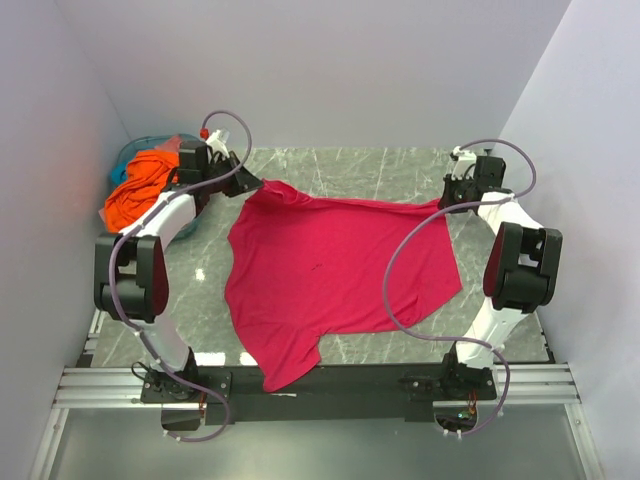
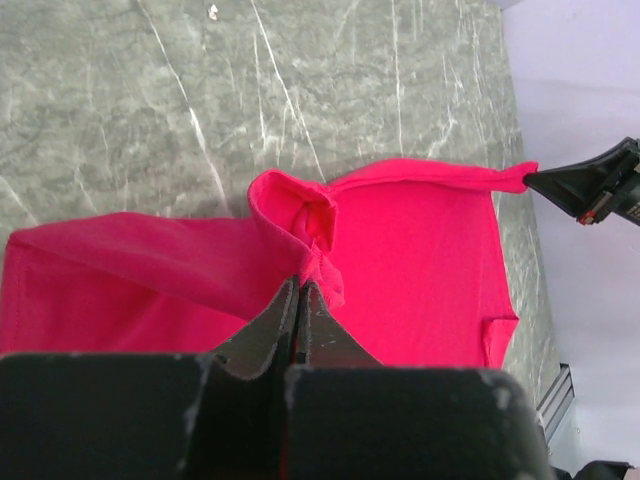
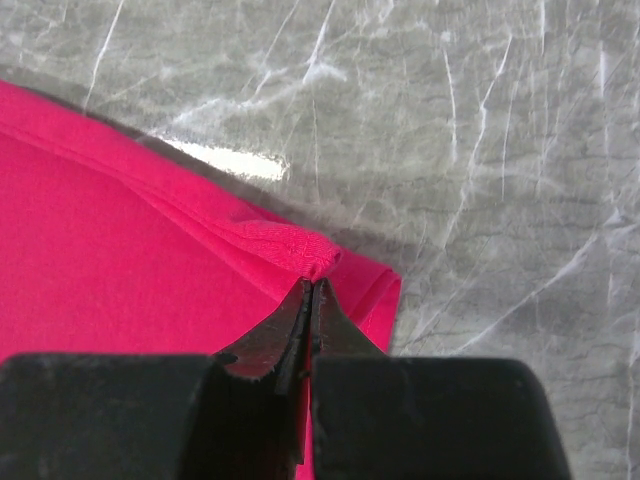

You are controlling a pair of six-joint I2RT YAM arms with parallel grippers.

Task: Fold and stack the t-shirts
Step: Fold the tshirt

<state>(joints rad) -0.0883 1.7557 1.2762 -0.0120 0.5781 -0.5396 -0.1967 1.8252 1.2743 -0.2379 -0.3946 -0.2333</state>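
**Asker:** Which step are you on?

**Me:** The first shirt, I judge. The crimson shirt [image 1: 330,270] is spread on the desk [image 1: 350,170] and I hold its far edge at both ends. My left pincer [image 1: 247,184] is shut tight on a bunched corner of cloth. My right pincer [image 1: 447,204] is shut just as tight on the other corner, and the hem runs taut between them.

**Asker:** Where is the rest of it?

**Me:** On the near side of both pincers, towards my bases. It lies mostly flat, with one flap reaching the desk's near edge.

**Asker:** And next?

**Me:** Probably a fold. I'd bring both pincers towards me together, level, keeping the hem taut so the cloth lands square. The orange shirt [image 1: 140,190] waits just outside my left pincer, heaped over the teal basket [image 1: 130,155].
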